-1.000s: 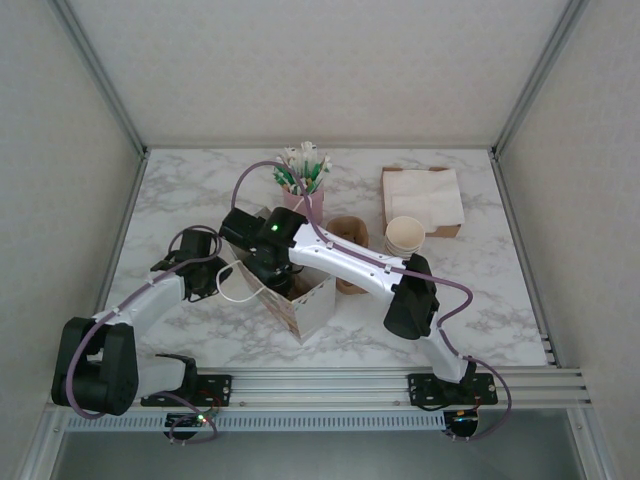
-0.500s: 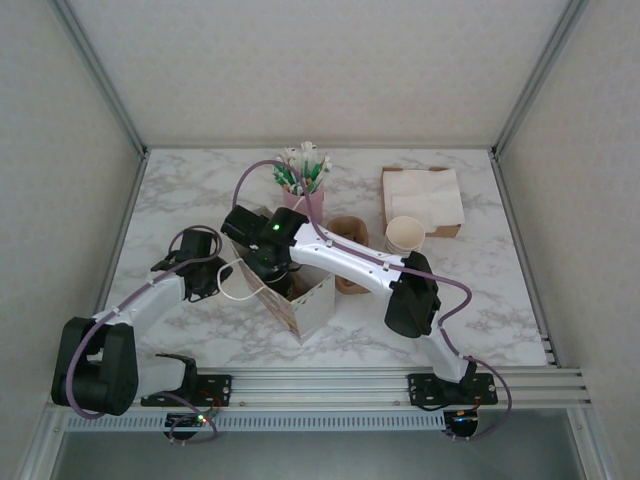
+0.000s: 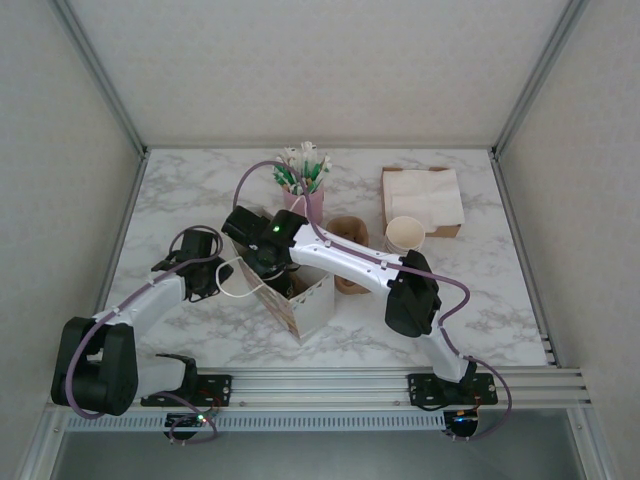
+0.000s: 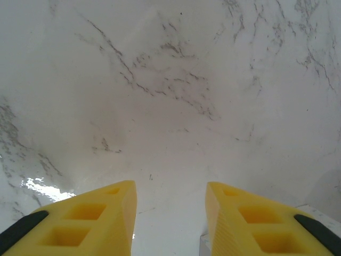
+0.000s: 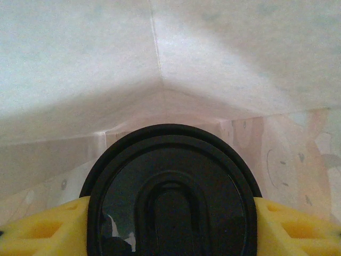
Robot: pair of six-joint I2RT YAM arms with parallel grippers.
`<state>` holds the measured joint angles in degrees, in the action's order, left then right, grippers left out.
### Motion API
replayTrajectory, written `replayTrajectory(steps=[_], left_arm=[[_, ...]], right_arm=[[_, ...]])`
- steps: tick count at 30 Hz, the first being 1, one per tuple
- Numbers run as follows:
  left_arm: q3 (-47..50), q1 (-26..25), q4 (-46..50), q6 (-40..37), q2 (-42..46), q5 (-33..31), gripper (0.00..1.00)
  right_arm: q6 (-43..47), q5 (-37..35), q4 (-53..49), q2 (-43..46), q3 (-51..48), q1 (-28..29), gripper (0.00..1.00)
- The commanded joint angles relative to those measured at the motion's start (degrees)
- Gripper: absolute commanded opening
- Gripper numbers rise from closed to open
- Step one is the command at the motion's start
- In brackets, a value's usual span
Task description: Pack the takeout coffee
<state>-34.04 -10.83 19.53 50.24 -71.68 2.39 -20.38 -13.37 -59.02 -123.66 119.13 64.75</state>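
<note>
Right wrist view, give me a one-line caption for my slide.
Right hand gripping the black-lidded takeout coffee by its sides, inside the white paper bag.

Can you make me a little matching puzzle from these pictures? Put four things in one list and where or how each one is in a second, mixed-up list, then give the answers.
Things:
1. takeout coffee
2. left gripper
3. lidless cream cups
4. pink holder

Places or states:
A. at the back of the table, stuffed with green and white sticks
B. gripped by the right gripper inside the paper bag
C. open above bare marble table
D. on the near side of the napkins

Pairs: 1-B, 2-C, 3-D, 4-A.
</note>
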Motion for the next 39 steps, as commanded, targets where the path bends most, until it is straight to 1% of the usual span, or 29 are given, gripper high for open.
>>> replayTrajectory(steps=[1, 7, 12, 17, 23, 32, 35, 39], left_arm=[[-0.4, -0.6, 1.4, 0.8, 0.7, -1.6, 0.39], [-0.5, -0.7, 1.5, 0.7, 0.9, -1.7, 0.39], [-0.5, -0.8, 1.5, 0.9, 0.9, -1.8, 0.39], [-0.5, -1.0, 1.5, 0.8, 0.8, -1.9, 0.39], [-0.7, -1.1, 1.7, 0.7, 0.6, -2.2, 0.39], [-0.6, -1.1, 1.8, 0.7, 0.9, -2.3, 0.39], [-0.7, -1.1, 1.8, 0.8, 0.9, -2.3, 0.39], [-0.7, -1.3, 2.1, 0.9, 1.4, -2.3, 0.39]], right_arm=[[-1.8, 5.0, -10.4, -2.3, -2.2, 0.8, 0.52], [-1.9, 3.9, -10.9, 0.0, 0.5, 0.8, 0.53], [-2.0, 4.2, -10.2, -0.2, -0.4, 0.8, 0.53], [-2.7, 6.6, -8.1, -2.3, -5.3, 0.8, 0.53], [-2.7, 5.6, -8.2, -4.7, -9.8, 1.6, 0.53], [-4.3, 6.6, -5.6, -3.7, -20.2, 2.2, 0.53], [-4.4, 6.2, -5.3, -2.8, -19.9, 2.3, 0.53], [-4.5, 4.6, -6.0, -1.6, -16.6, 2.3, 0.54]])
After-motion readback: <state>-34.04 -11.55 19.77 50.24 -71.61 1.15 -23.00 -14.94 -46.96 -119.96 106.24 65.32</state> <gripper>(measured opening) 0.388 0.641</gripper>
